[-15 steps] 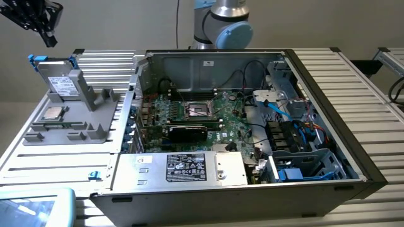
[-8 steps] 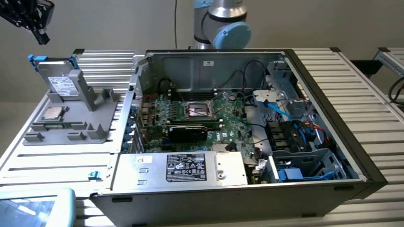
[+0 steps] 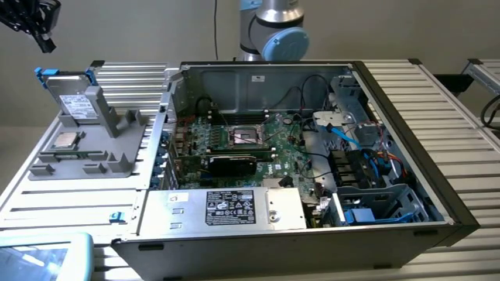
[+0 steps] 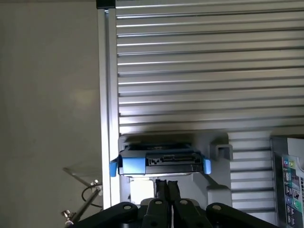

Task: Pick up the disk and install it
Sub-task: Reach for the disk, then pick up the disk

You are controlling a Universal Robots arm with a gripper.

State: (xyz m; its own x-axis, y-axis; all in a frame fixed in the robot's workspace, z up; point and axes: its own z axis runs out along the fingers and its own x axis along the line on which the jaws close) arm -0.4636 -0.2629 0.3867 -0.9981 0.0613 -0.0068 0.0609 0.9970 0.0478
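Jaws closed w/ nothing held, above disk (image 4: 159, 164) propped in grey holder (image 3: 117, 126).

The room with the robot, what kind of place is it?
Probably a robot lab for computer assembly: an open computer case, a disk standing in a grey holder, and a robot arm behind.

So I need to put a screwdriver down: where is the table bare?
The table is bare just in front of the grey fixture, and on the exterior view's right of the computer case. Inside the case is crowded.
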